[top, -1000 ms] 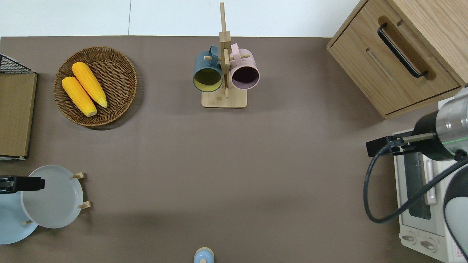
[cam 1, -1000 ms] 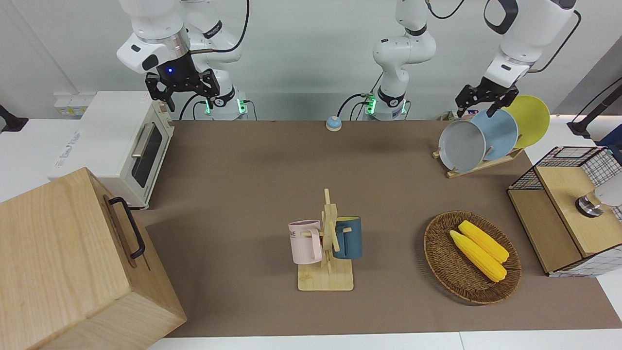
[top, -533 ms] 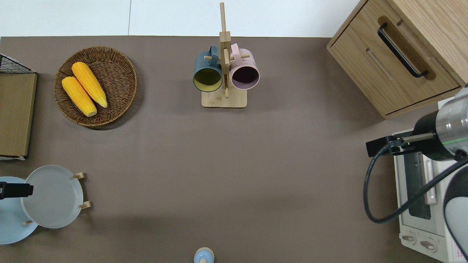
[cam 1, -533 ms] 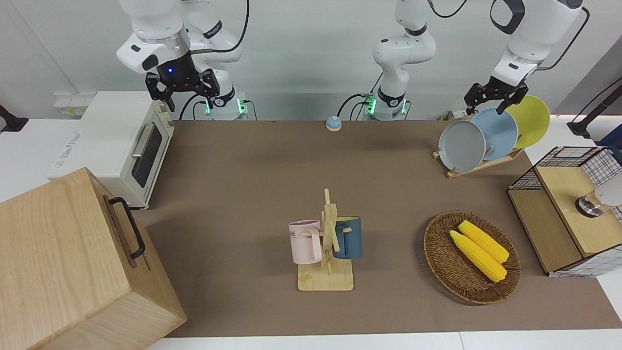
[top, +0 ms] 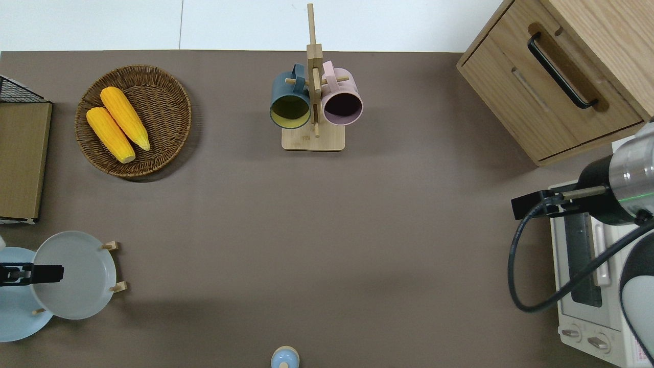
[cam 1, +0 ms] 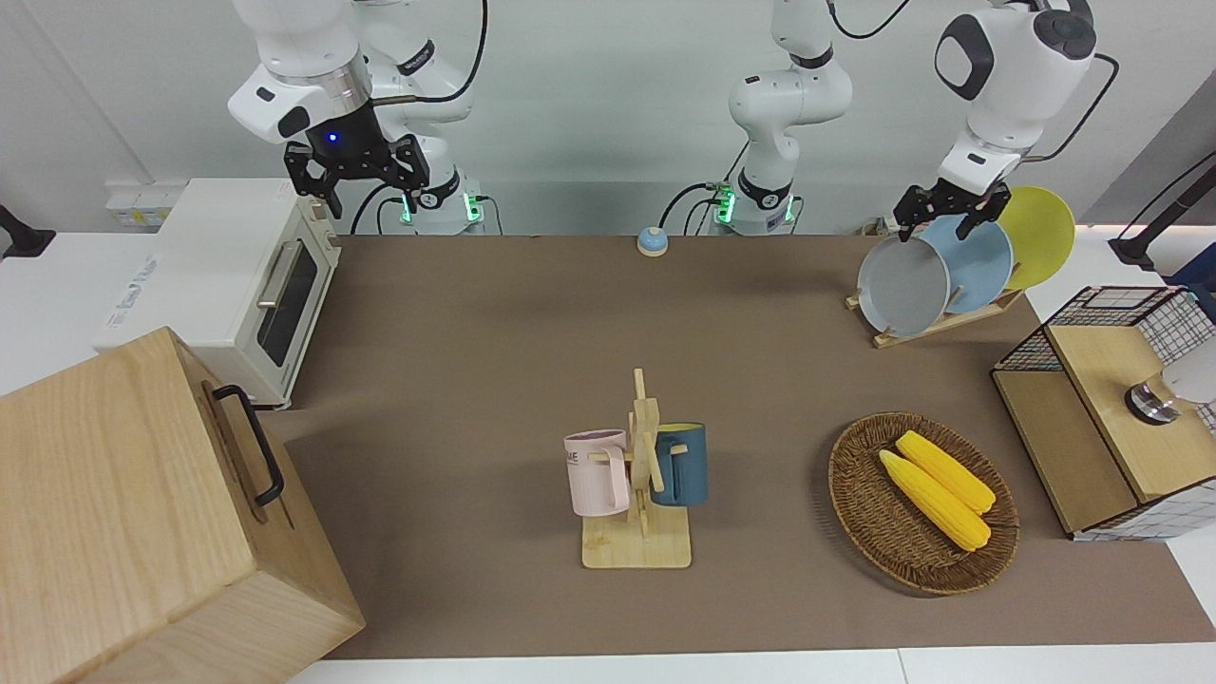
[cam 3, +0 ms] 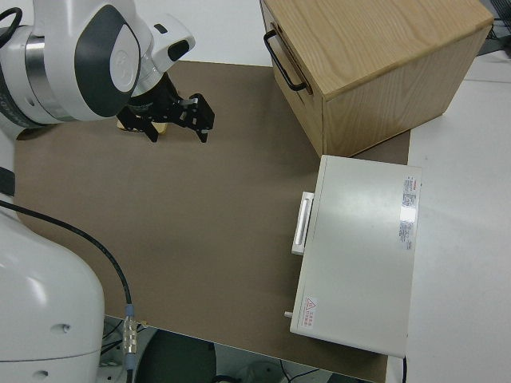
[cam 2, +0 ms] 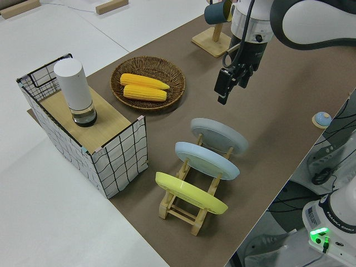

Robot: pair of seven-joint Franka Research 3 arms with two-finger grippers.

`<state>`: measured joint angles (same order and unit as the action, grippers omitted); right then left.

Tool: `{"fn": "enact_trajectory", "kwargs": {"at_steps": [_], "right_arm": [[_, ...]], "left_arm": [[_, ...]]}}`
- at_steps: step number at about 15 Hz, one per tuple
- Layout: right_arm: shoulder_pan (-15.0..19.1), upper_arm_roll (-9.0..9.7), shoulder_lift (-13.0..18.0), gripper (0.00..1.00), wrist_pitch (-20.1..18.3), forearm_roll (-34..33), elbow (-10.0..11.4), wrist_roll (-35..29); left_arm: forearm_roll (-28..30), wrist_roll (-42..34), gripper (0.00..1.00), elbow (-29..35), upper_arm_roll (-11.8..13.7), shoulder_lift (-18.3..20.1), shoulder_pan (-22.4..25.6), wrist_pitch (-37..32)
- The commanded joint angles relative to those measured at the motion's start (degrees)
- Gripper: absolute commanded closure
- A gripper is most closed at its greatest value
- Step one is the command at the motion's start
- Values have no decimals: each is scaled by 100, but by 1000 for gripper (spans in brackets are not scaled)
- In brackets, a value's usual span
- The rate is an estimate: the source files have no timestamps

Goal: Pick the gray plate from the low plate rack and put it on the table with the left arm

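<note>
Pincer [cam 1: 943, 211] of the left arm, fingers spread and empty, has swung back over the gray plate's [cam 1: 902, 285] top rim in the low plate rack [cam 1: 936, 323], so the grasp looks close.

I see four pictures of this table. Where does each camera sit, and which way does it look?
Front view: across the table, facing both arms; left tool is by the gray plate.
Overhead view: straight down; only the left tool over the gray plate and the parked right arm's wrist show.
Left side view: raised at the left arm's end, looking along the low plate rack.
Right side view: above the right arm, showing the right tool.
The front and overhead views share the basket of corn.
</note>
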<state>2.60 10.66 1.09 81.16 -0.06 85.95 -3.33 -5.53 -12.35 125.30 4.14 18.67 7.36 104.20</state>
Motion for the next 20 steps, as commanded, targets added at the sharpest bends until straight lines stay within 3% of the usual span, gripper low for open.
{"fn": "enact_trajectory", "kwargs": {"at_steps": [1, 20], "right_arm": [[56, 33, 14, 11, -83, 59, -35, -1], [56, 33, 14, 13, -74, 59, -35, 8]], "left_arm": [[-115, -101, 9, 574, -27, 190, 222, 591], [-291, -136, 21, 1436, -19, -48, 565, 1832]]}}
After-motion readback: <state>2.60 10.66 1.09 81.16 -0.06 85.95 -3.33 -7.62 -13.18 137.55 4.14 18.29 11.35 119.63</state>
